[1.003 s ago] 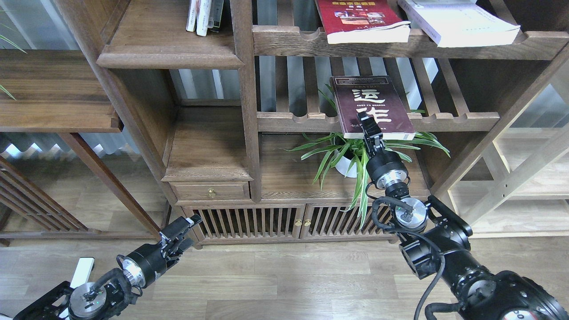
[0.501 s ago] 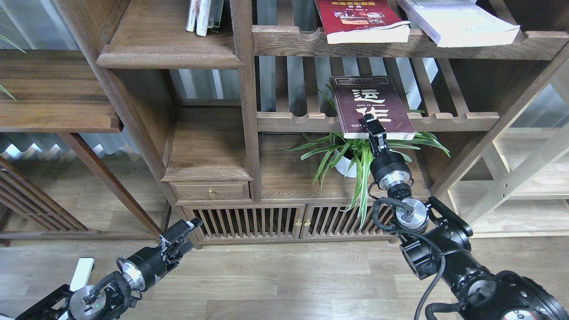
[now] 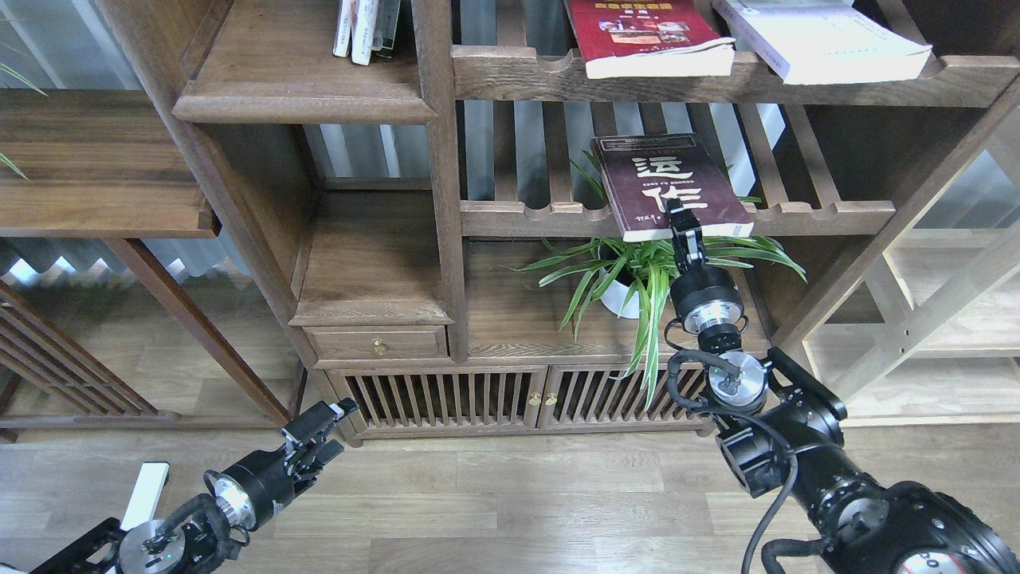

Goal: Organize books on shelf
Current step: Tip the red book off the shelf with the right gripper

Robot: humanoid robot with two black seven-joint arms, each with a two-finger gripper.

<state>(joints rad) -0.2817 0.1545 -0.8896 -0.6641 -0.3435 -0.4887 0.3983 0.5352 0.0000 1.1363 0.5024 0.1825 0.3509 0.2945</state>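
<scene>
maroon book (image 3: 669, 185), flat, long axis front-to-back, seemingly tool-gripped (image 3: 682, 221)

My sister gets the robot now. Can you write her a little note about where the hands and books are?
Right gripper: at the front edge of the maroon book, which lies on the slatted rack; whether the jaws hold it cannot be told.
Left gripper: in the air, well above the floor, holding nothing.
Red book and white book: lying flat on the upper rack.
A few books stand on the solid shelf, top left.
Left: move all three flat books there.
</scene>
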